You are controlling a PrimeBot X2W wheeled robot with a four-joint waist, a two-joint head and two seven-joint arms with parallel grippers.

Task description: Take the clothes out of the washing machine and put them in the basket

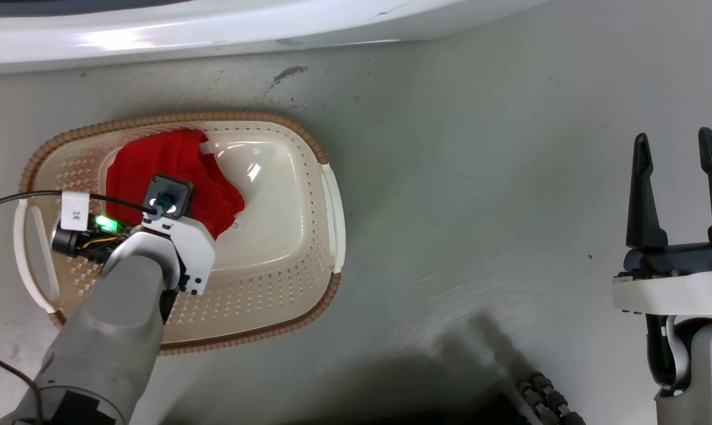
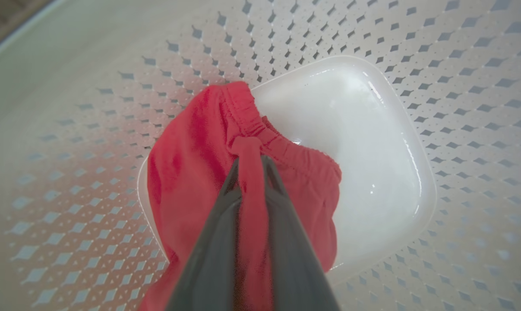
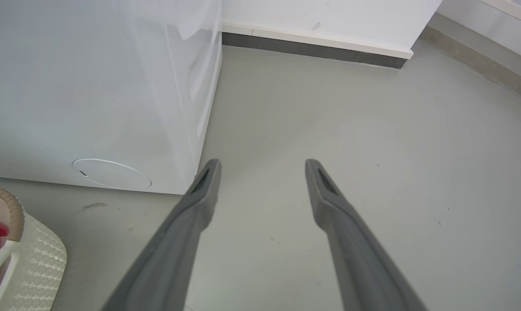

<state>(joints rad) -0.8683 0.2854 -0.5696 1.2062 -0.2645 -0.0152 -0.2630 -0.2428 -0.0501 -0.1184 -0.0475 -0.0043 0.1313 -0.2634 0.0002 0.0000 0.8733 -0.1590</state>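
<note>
- Left wrist view: the clothes (image 2: 187, 172), a red garment with a gathered waistband, are in the basket (image 2: 415, 52). A fold near the band is pinched tight in the left claw (image 2: 251, 165).
- The rest of the cloth drapes down onto the basket's glossy bottom and up against one perforated wall. It looks to be resting there rather than hanging free.
- Step in hand, as I judge it: setting the garment down in the basket, with the release not yet made.
- The next move calls for the fingers to part. The claw should then rise straight up, so that the fold slips out and is not dragged over the rim.
- In the head view the red cloth covers the far left part of the basket's bottom. The right part shows bare plastic, and I see no other garment in it.
- The right claw (image 1: 674, 150) is spread wide with nothing in it, over the floor (image 1: 479, 206) and well apart from the basket.
- The machine (image 3: 92, 86) stands just beyond the basket. Its port is out of view, so I cannot tell whether anything remains inside.
</note>
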